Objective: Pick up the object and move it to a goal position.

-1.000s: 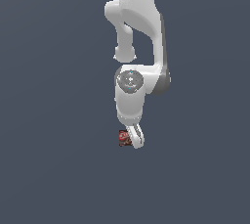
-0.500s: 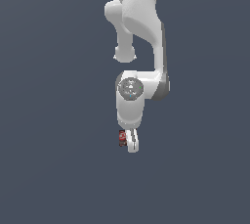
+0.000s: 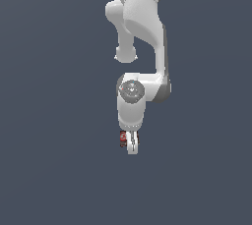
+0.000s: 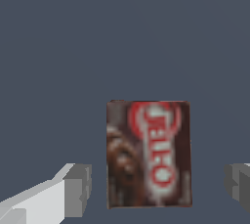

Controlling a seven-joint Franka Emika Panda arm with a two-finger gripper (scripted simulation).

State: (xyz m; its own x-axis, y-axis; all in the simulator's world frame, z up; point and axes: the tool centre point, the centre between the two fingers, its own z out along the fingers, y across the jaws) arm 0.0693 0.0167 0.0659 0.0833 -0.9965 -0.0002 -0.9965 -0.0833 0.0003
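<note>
The object is a small flat dark brown box with a red label and whitish lettering, lying flat on the grey floor. In the wrist view it lies between my two grey fingertips, with a gap on each side. My gripper is open around it and does not touch it. In the exterior view the white gripper points straight down, and the box shows as a small red-brown patch beside the fingers, partly hidden by them.
The plain grey floor spreads all around. The white arm rises straight above the gripper to the top of the exterior view.
The wrist and gripper have come down a little over the box. The box has not moved.
</note>
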